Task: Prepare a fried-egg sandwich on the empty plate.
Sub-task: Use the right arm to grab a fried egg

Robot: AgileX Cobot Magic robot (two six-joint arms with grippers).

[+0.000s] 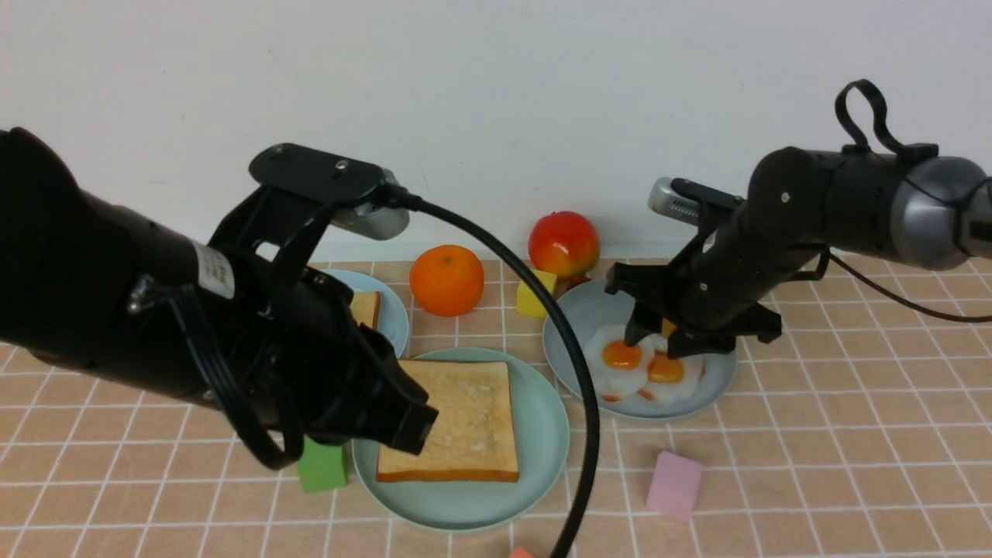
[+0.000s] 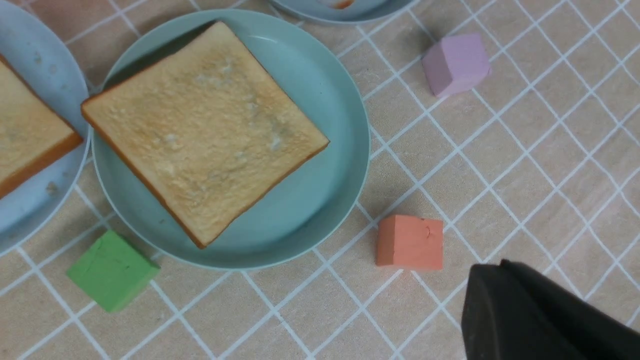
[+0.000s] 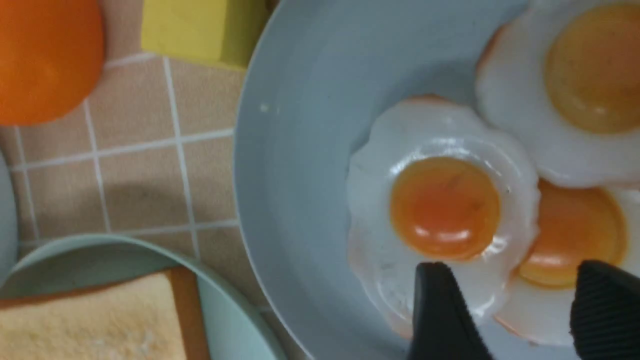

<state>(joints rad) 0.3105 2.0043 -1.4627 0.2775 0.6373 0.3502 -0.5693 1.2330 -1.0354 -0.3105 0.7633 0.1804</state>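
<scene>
The bench carried a mint-green plate, sky-blue plate, grey-blue plate, orange, apple, and yellow block, green block, pink block.

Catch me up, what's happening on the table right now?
One toast slice lies on the mint-green plate; the left gripper is shut and empty near it. The right gripper hangs open just over the fried eggs on the grey-blue plate, none gripped yet. A second toast slice sits on the pale blue plate behind.
</scene>
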